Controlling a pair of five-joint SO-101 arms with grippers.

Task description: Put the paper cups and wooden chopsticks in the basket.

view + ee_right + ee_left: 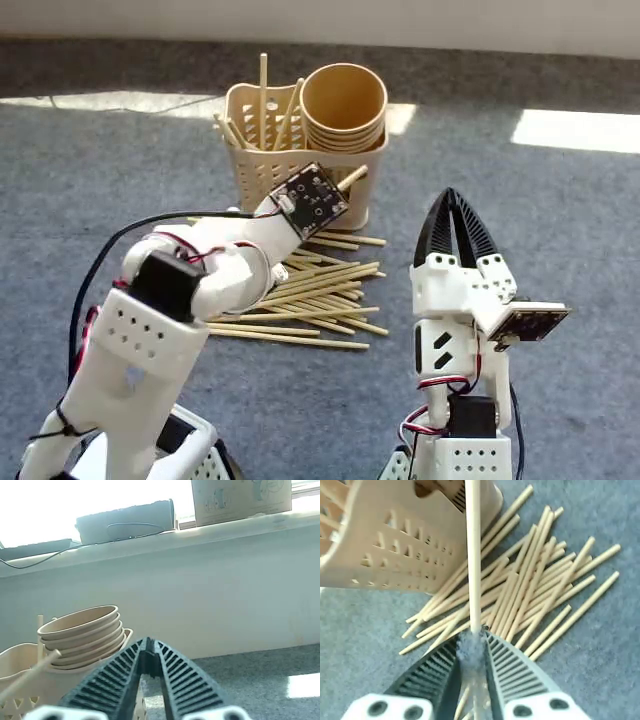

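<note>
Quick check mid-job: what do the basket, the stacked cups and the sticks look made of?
Basket: likely moulded plastic, cream, matte, with cut-out slots. Cups: tan paper by the look, thin rolled rims. Chopsticks: pale bare wood, apparently unvarnished.

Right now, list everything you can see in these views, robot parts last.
carpet: one, grey, under everything
basket: one, cream, beyond both arms
paper cups: one nested stack of several, tan, in the basket's right side
standing chopsticks: several, pale wood, in the basket's left side
loose chopsticks: many, pale wood, piled on the carpet before the basket
held chopstick: one, pale wood, in the left gripper
left gripper: one, black, shut on the held chopstick by the basket's front
right gripper: one, black, shut, empty, right of the pile
</note>
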